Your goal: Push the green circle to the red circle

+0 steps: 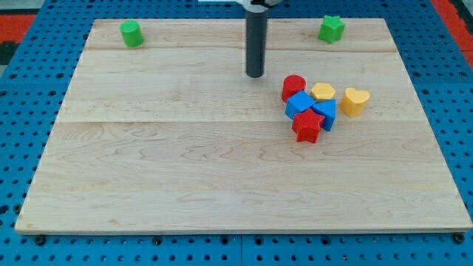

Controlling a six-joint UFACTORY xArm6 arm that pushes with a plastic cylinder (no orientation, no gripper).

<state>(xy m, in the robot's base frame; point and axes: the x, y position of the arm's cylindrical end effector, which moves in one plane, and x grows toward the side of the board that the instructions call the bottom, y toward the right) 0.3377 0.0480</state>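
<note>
The board [222, 148] is pale wood, made of planks laid side by side, with fine grain and a smooth, matt finish. Under it lies a blue base [22, 89] pierced with rows of holes, faintly shiny like plastic or painted metal. The rod [255, 44] is dark, smooth and matt, down to the tip [255, 74]. The blocks look like solid, smooth, softly glossy plastic: green circle [132, 33], green star [331, 29], red circle [293, 87], red star [307, 126], blue blocks [310, 109], yellow blocks [355, 100].
</note>
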